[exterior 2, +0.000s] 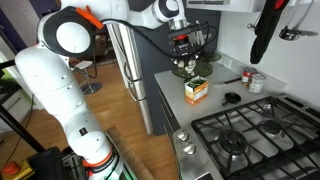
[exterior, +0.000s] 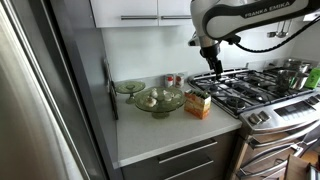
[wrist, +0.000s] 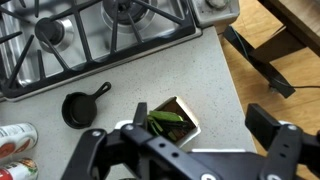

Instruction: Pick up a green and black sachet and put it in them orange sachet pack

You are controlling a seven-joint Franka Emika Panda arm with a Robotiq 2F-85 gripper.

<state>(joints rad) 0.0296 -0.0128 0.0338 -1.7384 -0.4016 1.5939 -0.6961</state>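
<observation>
The orange sachet pack point(exterior: 198, 103) stands on the grey counter beside the stove; it also shows in an exterior view point(exterior 2: 196, 90). In the wrist view its top point(wrist: 186, 124) is open, and green and black sachets point(wrist: 165, 117) lie inside it. My gripper point(exterior: 209, 68) hangs above the pack, a little way up, also seen in an exterior view point(exterior 2: 186, 52). In the wrist view its two fingers point(wrist: 180, 150) stand wide apart with nothing between them. The box lies just ahead of the fingers.
A green glass bowl point(exterior: 158, 100) and a smaller green dish point(exterior: 130, 87) stand beyond the pack. A small black skillet point(wrist: 85, 106) and cans point(wrist: 14, 141) sit on the counter. The gas stove point(wrist: 100, 35) borders it. The counter edge point(wrist: 225, 90) drops to the wooden floor.
</observation>
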